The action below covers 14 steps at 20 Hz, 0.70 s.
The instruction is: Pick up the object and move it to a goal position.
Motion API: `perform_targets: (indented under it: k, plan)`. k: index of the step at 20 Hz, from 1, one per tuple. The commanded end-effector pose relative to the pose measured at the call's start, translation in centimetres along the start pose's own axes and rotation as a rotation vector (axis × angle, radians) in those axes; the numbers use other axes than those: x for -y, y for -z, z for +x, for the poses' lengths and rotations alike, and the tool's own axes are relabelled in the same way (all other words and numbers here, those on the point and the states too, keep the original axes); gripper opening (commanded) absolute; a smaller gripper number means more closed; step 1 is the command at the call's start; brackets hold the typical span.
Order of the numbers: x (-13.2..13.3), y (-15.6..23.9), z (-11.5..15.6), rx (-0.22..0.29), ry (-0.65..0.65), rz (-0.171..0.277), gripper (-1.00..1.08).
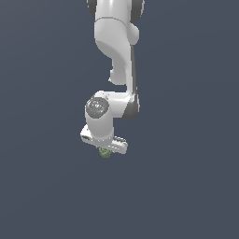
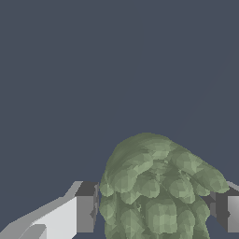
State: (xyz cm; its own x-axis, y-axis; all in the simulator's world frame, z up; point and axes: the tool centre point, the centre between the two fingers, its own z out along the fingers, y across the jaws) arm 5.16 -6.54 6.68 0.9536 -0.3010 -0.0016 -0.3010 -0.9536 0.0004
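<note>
White gripper (image 1: 105,148) sits just below centre of the exterior frame, pointing down, palm bar tilted slightly, lower on the exterior view's right. Clamped on the object (image 1: 106,152): an olive-green knobbly lump peeking out under the palm bar, mostly covered by it. In the wrist view the object (image 2: 158,189) is large and bumpy, mottled green, and fills the gap between the two fingers (image 2: 85,212); the dark pad on each side sits right against its flanks, so the gripper (image 2: 156,210) is grasping it. White arm (image 1: 116,56) runs from the top centre of the exterior frame down to the wrist joint, with dark trim along the exterior view's right edge. Flat dark blue-grey ground (image 1: 42,186) all around; cannot tell whether the object touches it or is lifted.
</note>
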Motion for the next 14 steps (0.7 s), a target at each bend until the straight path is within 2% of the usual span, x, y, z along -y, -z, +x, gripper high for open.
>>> perform_targets:
  k: [1,7,14]
  plan:
    - [-0.1,1.6,0.0,-0.001,0.0,0.0,-1.0]
    - [-0.7,7.1,-0.2,-0.001,-0.001,0.001,-1.0]
    - [-1.4,15.4,-0.5,-0.001,-0.001,0.001,-1.0]
